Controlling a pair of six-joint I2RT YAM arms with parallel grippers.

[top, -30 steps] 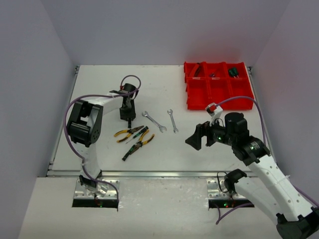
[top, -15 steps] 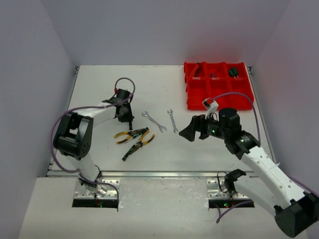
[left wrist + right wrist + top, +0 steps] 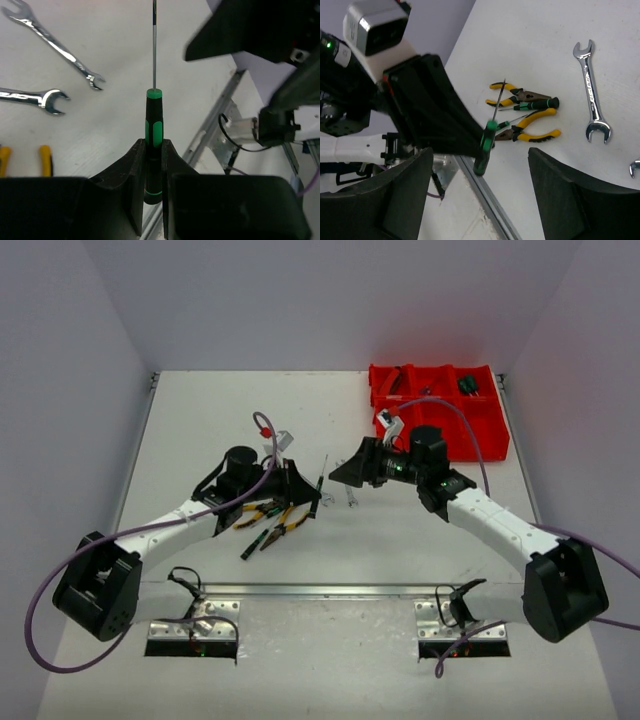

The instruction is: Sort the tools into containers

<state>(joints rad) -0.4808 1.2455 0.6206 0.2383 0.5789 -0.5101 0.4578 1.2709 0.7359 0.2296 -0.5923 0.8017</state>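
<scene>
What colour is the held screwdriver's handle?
Green and black screwdriver handle, clearest in left wrist view.

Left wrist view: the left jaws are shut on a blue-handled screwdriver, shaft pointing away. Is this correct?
No: the screwdriver handle is green and black, not blue, as the left wrist view shows. The left jaws are indeed shut on it, shaft pointing away.

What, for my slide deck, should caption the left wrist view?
Left tool shut on a green-black screwdriver, shaft pointing away, two wrenches on the table.
</scene>
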